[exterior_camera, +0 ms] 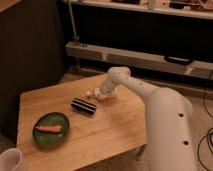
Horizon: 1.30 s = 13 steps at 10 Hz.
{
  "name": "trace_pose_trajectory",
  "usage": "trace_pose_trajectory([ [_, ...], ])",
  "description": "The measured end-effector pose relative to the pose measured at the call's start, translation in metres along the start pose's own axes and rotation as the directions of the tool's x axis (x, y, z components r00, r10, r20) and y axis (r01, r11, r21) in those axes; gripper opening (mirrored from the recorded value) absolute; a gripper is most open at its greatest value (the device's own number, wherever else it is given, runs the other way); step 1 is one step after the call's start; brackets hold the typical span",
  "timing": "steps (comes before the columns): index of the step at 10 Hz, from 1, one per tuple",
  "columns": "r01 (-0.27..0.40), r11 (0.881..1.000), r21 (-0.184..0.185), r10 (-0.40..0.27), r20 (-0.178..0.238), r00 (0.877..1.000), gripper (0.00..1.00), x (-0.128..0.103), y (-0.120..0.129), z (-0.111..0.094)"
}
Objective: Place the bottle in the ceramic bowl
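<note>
The bottle [91,93] shows as a small pale shape on the wooden table [115,125], near its far edge. My gripper [100,93] is low over the table right at the bottle, reaching in from the right on the white arm [135,87]. I cannot tell whether it holds the bottle. The ceramic bowl [36,135] is a shallow dark-green dish at the table's front left, well away from the gripper, with an orange carrot [48,128] lying in it.
A black ribbed cylinder [83,105] lies just in front of the bottle, between it and the bowl. A white mug-like vessel [11,161] stands at the front left corner. A dark shelf unit [140,55] runs behind the table.
</note>
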Motion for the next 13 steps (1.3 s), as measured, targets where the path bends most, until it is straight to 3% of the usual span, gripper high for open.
trace_pose_trajectory([
  [1, 0.001, 1.0, 0.0, -0.001, -0.001, 1.0, 0.04, -0.0003, 0.0, -0.0005],
  [2, 0.0, 1.0, -0.001, 0.0, -0.001, 1.0, 0.0, -0.0001, 0.0002, -0.0009],
  [13, -0.001, 1.0, -0.001, 0.001, -0.003, 1.0, 0.0, 0.0017, 0.0005, -0.0032],
])
